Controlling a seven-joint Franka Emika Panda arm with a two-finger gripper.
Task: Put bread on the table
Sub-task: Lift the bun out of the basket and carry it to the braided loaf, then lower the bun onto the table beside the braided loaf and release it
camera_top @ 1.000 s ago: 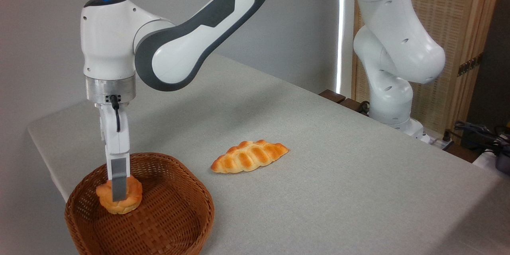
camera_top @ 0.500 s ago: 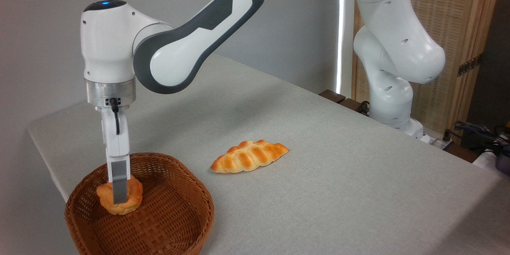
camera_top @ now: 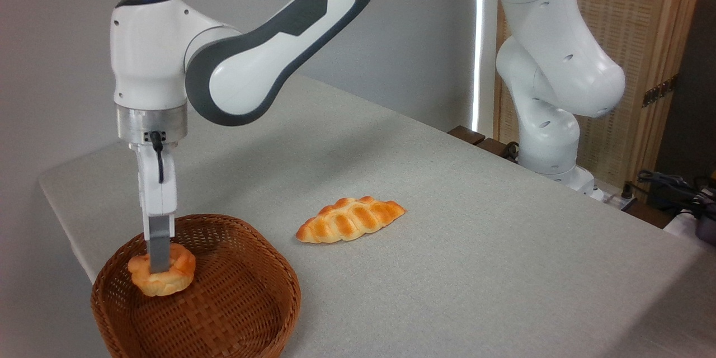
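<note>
The bread (camera_top: 179,274), a small round golden bun, sits low inside the brown wicker basket (camera_top: 292,290) at the front left. My gripper (camera_top: 159,267) points straight down into the basket and is shut on the bread. One grey finger crosses the bun's front and the other is hidden behind it. The bun hangs slightly tilted, at or just above the basket floor. The table (camera_top: 458,268) is light grey and speckled, stretching to the right of the basket.
A longer braided loaf (camera_top: 349,219) lies on the table right of the basket. The arm's base (camera_top: 551,162) stands at the table's far right edge. Cables and a wooden screen are behind it.
The gripper dipped a little, then rose and shifted slightly left. The bread moved up and left with it inside the basket.
</note>
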